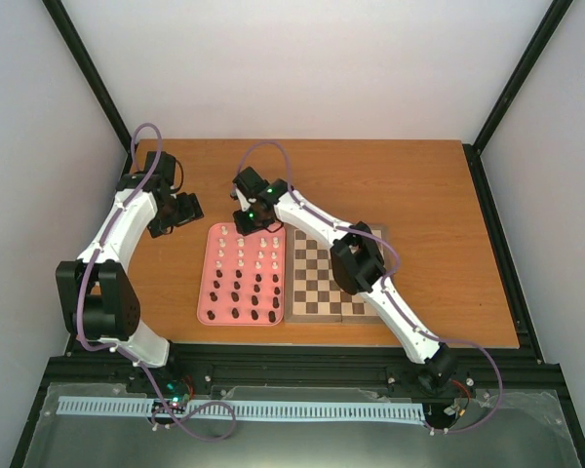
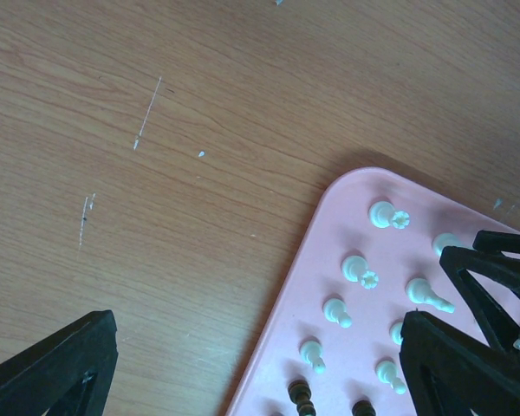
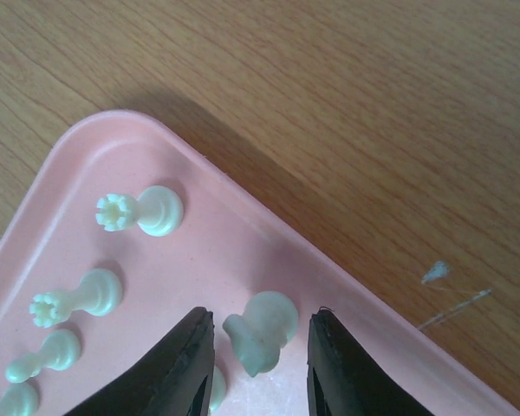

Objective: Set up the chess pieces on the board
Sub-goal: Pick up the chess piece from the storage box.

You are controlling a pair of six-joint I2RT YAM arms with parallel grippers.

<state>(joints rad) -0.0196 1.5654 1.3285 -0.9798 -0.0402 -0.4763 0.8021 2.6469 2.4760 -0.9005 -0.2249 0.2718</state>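
Tray (image 1: 202, 283) holds chess pieces (image 1: 246, 278) | right gripper (image 3: 262, 314) spread around white piece (image 3: 264, 334) | left gripper (image 2: 260, 321) spread

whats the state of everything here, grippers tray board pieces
left gripper, open wide, empty, by the pink tray's corner
right gripper, open, jaws either side of a white piece, small gaps showing
white piece, standing on the pink tray, not gripped yet
pink tray, holding the other pieces in rows
board, no pieces on the squares in view
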